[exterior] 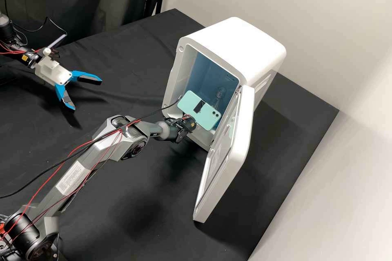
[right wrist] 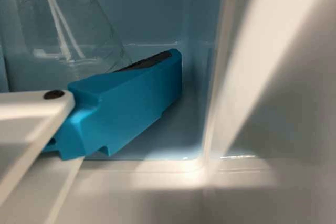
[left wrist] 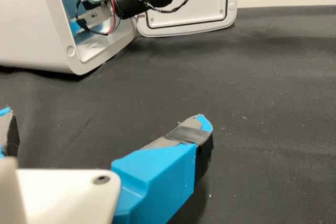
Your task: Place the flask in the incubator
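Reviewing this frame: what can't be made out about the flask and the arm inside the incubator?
1. Whether the right gripper, inside the incubator, grips the flask: in the high view the mint device on the wrist covers it; in the right wrist view the picture's edge cuts one side off.
2. Flask's base, standing or lifted: right wrist view, hidden behind the gripper.
3. Flask's contents: high view, too small.
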Robot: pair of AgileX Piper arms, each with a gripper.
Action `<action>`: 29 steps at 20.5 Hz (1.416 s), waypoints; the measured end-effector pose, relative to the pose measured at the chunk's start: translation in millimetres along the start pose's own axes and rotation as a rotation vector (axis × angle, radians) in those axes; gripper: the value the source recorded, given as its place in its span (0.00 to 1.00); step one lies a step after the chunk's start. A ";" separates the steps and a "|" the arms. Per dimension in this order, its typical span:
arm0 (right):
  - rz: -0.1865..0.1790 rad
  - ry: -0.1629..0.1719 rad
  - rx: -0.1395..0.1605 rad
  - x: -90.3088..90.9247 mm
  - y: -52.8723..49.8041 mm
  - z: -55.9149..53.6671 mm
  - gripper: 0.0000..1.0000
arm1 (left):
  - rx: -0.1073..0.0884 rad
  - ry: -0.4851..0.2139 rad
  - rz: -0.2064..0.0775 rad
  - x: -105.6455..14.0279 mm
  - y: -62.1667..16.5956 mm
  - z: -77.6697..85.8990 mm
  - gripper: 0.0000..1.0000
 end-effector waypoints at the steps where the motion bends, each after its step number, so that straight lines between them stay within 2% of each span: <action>1: 0.000 0.000 0.000 0.0 0.0 0.0 1.00 | -0.005 0.003 -0.003 0.0 -1.0 -0.9 1.00; 4: -0.006 -0.006 0.003 -3.3 -0.2 0.0 1.00 | -0.013 0.013 -0.005 -0.3 -1.9 -2.6 1.00; 8: -0.014 -0.015 0.011 -17.0 4.5 -3.7 1.00 | -0.015 0.023 -0.003 -1.3 -1.8 -4.4 1.00; 9: -0.016 -0.020 0.022 -20.9 5.3 -3.1 1.00 | -0.017 0.028 -0.002 -1.7 -1.8 -5.3 1.00; 12: -0.009 -0.010 0.027 -33.9 7.5 -5.1 1.00 | -0.020 0.038 0.000 -2.7 -1.7 -7.1 1.00; 15: 0.027 0.023 0.036 -44.0 16.8 -10.5 1.00 | -0.022 0.045 0.001 -3.4 -1.7 -8.3 1.00; 19: 0.087 0.065 0.065 -58.2 34.9 -14.7 1.00 | -0.024 0.052 0.002 -4.2 -1.7 -9.8 1.00; 23: 0.126 0.110 0.073 -72.4 44.3 -21.7 1.00 | -0.033 0.059 -0.003 -4.5 -3.5 -11.5 1.00; 25: 0.134 0.125 0.062 -76.3 47.7 -23.1 1.00 | -0.037 0.061 -0.006 -4.5 -4.3 -12.0 1.00; 29: 0.149 0.140 0.062 -79.1 51.0 -25.6 1.00 | -0.038 0.069 -0.004 -5.4 -4.3 -13.5 1.00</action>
